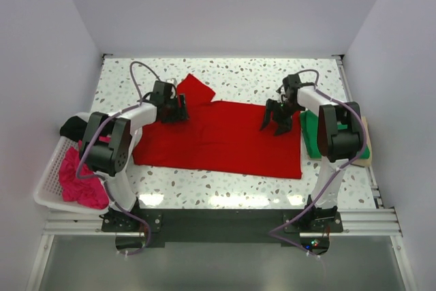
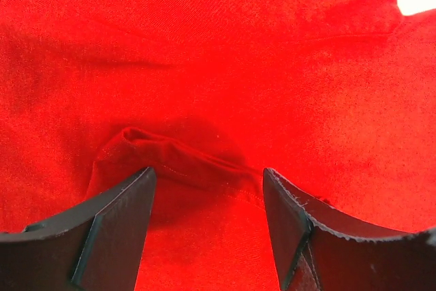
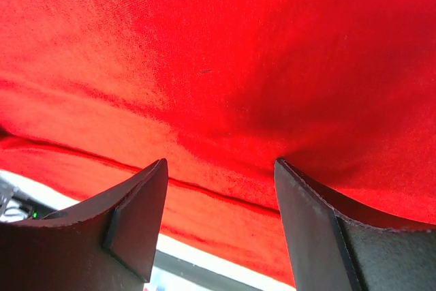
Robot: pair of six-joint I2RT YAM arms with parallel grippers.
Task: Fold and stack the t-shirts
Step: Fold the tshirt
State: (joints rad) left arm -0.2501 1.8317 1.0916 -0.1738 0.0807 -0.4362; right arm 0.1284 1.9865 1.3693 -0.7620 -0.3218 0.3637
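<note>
- Red t-shirt (image 1: 218,144) lies spread flat across the middle of a speckled white table (image 1: 252,76). It is the largest thing on the table. One sleeve (image 1: 194,90) sticks out from its far left corner.
- Left arm (image 1: 109,144), black and white, reaches from the near edge to the shirt's far left corner, just beside that sleeve.
- Right arm (image 1: 337,131) reaches in to the shirt's far right side.
- White slotted basket (image 1: 48,182) sits at the table's left edge, beside the left arm.
- Pink t-shirt (image 1: 78,182) is bunched up in the near part of the basket.
- Green t-shirt (image 1: 312,134) lies at the table's right edge, just beside the red shirt and partly hidden by the right arm.
- Black t-shirt (image 1: 71,127) is crumpled at the far end of the basket.
- Left gripper (image 2: 208,175) is low over the red cloth with its jaws spread wide. A small raised fold (image 2: 170,158) of red cloth sits between the dark fingers (image 2: 122,216), but they are not closed on it.
- Right gripper (image 3: 221,165) is also low over the red cloth, near a stitched edge, with its jaws wide apart and gripping nothing.
</note>
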